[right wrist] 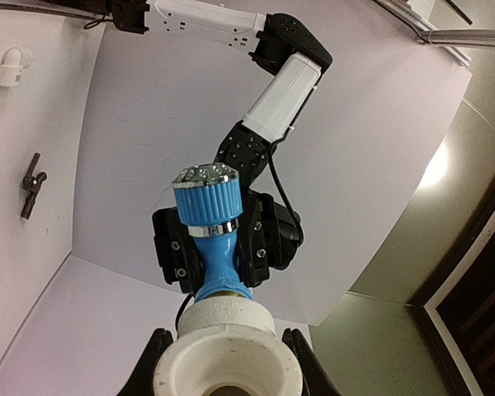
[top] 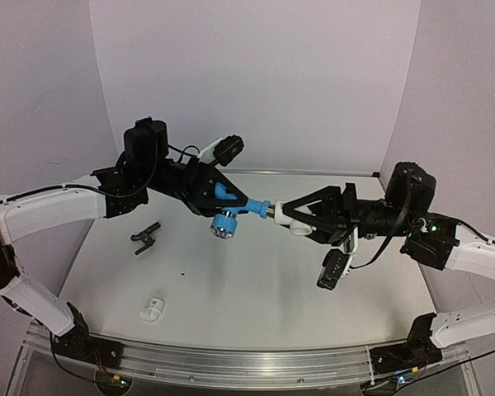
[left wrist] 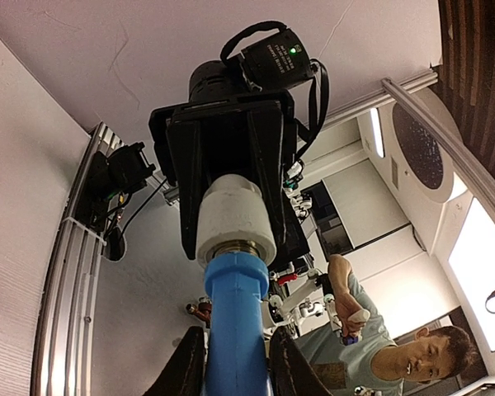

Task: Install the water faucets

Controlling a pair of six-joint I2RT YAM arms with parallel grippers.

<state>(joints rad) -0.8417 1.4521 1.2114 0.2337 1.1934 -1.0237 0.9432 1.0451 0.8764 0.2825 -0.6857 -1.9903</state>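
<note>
The bright blue faucet is held in mid-air over the table, its ribbed knob pointing down. My left gripper is shut on its blue body. Its stem end meets a white pipe fitting, with brass thread showing at the joint. My right gripper is shut on that white fitting. In the right wrist view the faucet rises from the fitting between the left fingers. In the left wrist view the fitting sits just beyond the blue stem.
A small black handle part lies on the table at the left. A second white pipe fitting lies near the front left. A metal rail runs along the table's near edge. Purple walls stand behind and at both sides.
</note>
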